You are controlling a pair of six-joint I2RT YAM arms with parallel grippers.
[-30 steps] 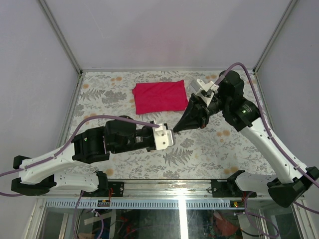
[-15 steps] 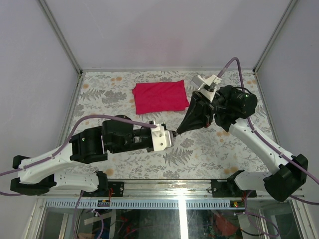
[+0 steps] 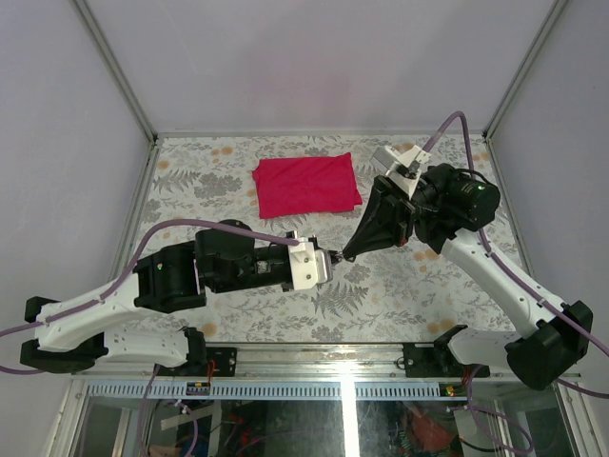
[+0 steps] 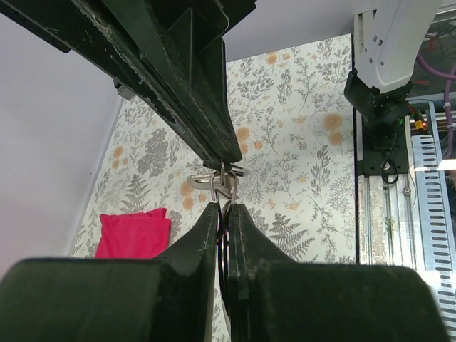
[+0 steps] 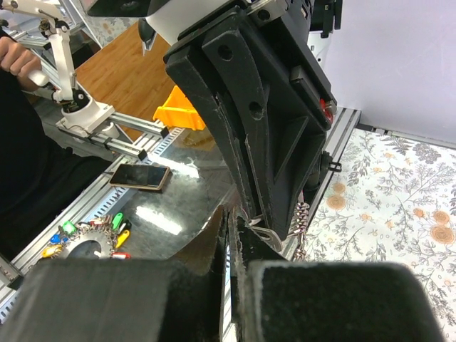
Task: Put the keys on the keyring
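My left gripper is shut on the keyring, a thin wire loop that shows edge-on between its fingers. My right gripper reaches down from the right and meets it tip to tip above the middle of the table. It is shut on a small silver key, whose blade touches the ring's top edge. In the right wrist view the same key sticks out beside my right gripper, under the left gripper's body. The key's head colour is hidden. No other keys show on the table.
A folded red cloth lies at the back centre of the floral table; it also shows in the left wrist view. Enclosure walls stand on three sides. Off the table I see a phone and a bunch of coloured tags.
My right arm's wrist has swung to the right and its gripper tip has moved slightly right, away from the left gripper's tip. My left gripper has barely moved.
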